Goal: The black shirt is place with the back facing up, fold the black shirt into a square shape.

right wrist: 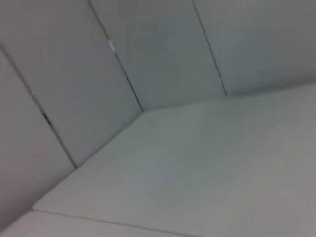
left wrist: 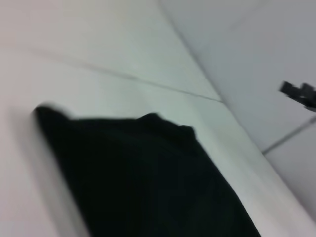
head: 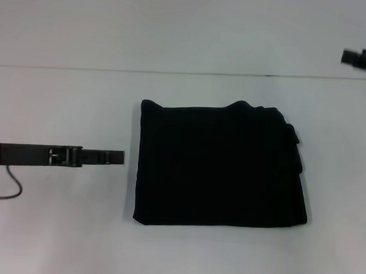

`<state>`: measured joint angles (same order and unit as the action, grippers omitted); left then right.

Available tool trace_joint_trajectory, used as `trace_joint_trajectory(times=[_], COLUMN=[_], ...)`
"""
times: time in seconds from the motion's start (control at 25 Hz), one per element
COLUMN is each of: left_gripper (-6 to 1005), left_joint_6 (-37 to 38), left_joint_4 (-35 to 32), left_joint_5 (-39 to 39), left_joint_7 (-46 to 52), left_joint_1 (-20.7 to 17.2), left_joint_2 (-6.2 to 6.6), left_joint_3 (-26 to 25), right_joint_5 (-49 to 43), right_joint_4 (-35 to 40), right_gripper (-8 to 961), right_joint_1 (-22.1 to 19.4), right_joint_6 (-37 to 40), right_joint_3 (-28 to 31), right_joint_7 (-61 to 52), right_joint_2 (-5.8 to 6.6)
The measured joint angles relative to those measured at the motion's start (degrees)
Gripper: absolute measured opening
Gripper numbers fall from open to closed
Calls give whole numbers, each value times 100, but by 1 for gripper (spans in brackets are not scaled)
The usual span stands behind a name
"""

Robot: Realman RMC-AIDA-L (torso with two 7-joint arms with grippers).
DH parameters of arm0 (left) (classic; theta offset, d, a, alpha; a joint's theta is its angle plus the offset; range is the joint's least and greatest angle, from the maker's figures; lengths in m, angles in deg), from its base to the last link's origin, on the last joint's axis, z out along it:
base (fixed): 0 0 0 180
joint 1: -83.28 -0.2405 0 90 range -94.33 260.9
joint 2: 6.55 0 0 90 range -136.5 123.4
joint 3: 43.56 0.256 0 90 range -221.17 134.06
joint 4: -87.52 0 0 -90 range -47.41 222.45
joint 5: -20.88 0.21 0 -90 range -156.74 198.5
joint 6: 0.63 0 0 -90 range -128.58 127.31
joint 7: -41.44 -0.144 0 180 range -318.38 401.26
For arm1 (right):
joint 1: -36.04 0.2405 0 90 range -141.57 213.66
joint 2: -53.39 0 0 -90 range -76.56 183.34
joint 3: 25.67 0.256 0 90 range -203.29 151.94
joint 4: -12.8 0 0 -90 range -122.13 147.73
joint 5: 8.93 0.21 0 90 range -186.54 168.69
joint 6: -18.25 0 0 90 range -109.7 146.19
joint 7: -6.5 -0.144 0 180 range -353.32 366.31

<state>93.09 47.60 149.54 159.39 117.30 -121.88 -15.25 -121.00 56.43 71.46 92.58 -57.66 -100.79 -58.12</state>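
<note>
The black shirt (head: 218, 166) lies on the white table (head: 57, 228), folded into a roughly square block with its layered edges bunched along the right side. It also fills the lower part of the left wrist view as the black shirt (left wrist: 148, 182). My left gripper (head: 116, 157) hovers just left of the shirt's left edge, pointing toward it and apart from the cloth, with nothing in it. My right gripper (head: 360, 58) sits far off at the back right, also seen as the right gripper (left wrist: 298, 93), well away from the shirt.
A seam line (head: 173, 71) crosses the table behind the shirt. A thin cable (head: 10, 187) hangs from the left arm. The right wrist view shows only the bare table (right wrist: 197, 173) and wall panels (right wrist: 148, 49).
</note>
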Motion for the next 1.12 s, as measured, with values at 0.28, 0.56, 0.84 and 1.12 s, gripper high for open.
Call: trace_joint_trajectory(times=[0.28,0.56,0.84,1.12], left_gripper=[640,848,947,949], left_joint_6=[-72,-480,-652,-860], left_joint_4=[13,80,-77,139], left_joint_5=[-19,-5,-16,-22], left_joint_7=[-1949,-1987,-1881,-1910], left_joint_1=[304,679,799,819], left_joint_2=[-155,-281,-493,-561], left_joint_3=[387,994,1068,1060], right_joint_5=[355,274,-12,-100], right_joint_4=[382,-425,-530,-557], right_gripper=[726,716,727,925], right_joint_1=[-1246,-1351,-1050,-875], right_joint_6=[376,836,789,832], right_joint_3=[87,20,-185,-256], right_joint_7=[2477,2817,2602,3378], right_joint_2=[-804,-785,-714,-790])
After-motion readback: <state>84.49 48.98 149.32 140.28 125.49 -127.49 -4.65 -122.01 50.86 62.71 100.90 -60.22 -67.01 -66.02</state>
